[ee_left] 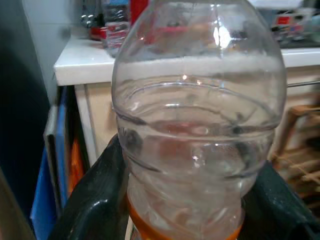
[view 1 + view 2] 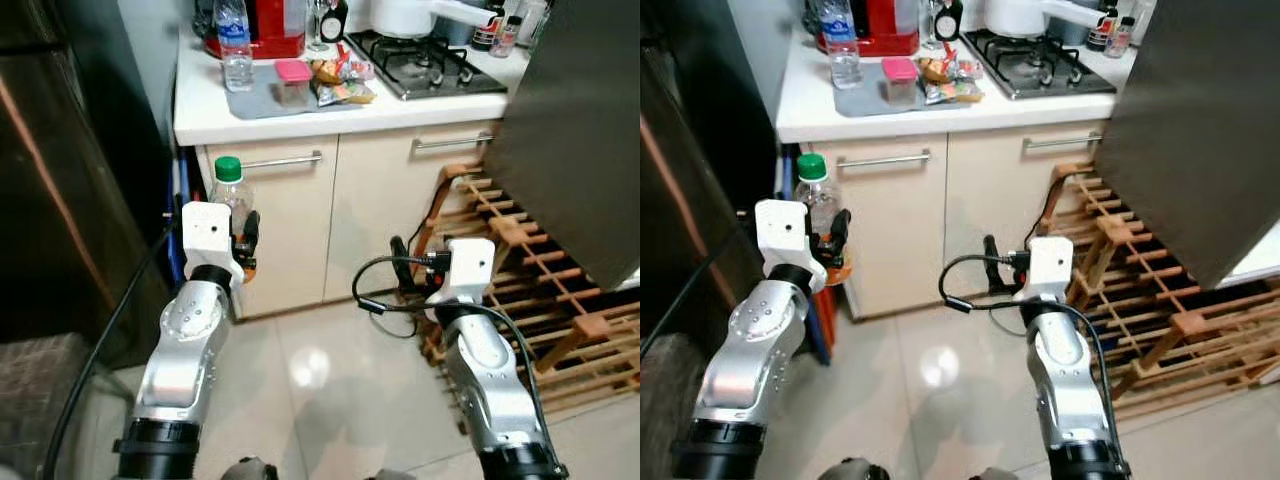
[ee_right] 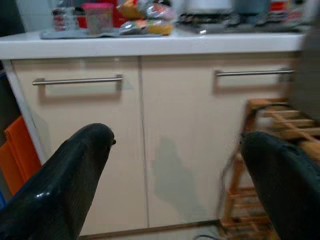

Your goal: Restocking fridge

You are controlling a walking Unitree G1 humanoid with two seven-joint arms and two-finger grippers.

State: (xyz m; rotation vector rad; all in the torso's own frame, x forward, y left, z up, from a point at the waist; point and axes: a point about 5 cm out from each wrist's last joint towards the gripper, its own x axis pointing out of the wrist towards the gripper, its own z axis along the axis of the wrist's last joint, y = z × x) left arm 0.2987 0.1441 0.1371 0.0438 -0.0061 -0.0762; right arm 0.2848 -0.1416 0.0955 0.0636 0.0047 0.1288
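Left gripper (image 2: 243, 243) clamps green-capped bottle (image 2: 231, 195) at 10 o'clock; right gripper (image 2: 400, 262) at 3 o'clock, holding nothing.

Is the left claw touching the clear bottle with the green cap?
Touching. In the left wrist view, the left claw has both black fingers pressed against the sides of the clear bottle, with no gap visible.

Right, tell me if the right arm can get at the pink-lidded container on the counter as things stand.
Probably not from here. The right end effector is open and free, but it hangs low before the cream cabinet doors, while the small pink-lidded plastic container sits near the front edge of the white counter above. It would likely need raising and stepping closer.
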